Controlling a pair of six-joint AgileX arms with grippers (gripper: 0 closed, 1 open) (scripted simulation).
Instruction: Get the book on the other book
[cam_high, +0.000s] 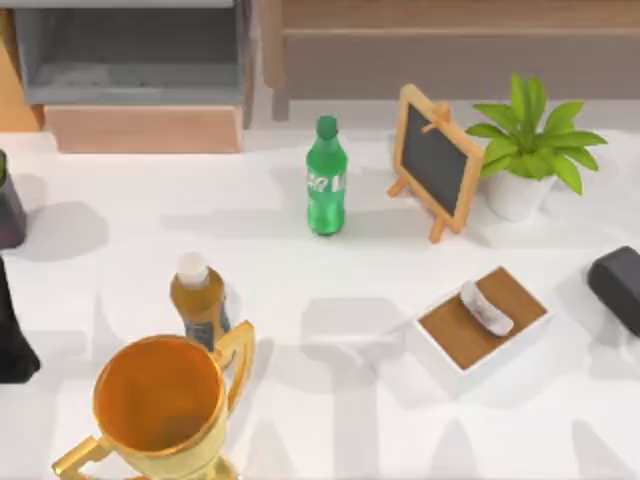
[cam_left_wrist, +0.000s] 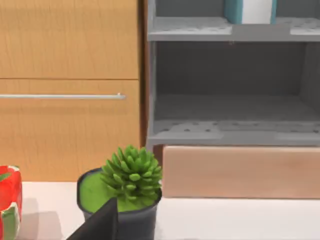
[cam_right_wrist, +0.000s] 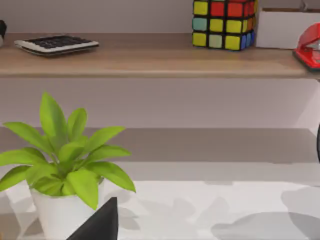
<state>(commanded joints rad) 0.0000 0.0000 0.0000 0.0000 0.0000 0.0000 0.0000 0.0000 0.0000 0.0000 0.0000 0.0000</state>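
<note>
A teal and white book (cam_left_wrist: 249, 10) stands upright on the upper level of the grey shelf unit (cam_left_wrist: 230, 75) in the left wrist view. On the table's right half lies a flat brown-topped, white-sided slab (cam_high: 505, 300), book-like, with a small white lump (cam_high: 486, 307) resting on it. I cannot tell whether that slab is a book. My left gripper (cam_high: 12, 335) is a dark shape at the table's left edge. The right gripper (cam_high: 618, 285) sits at the right edge, a little right of the slab. Neither touches anything.
A green bottle (cam_high: 326, 180), a small chalkboard easel (cam_high: 433, 160) and a leafy plant in a white pot (cam_high: 530, 150) stand at the back. A gold trophy (cam_high: 165, 400) and a white-capped brown bottle (cam_high: 200, 300) stand front left. A succulent pot (cam_left_wrist: 131, 185) is at the far left.
</note>
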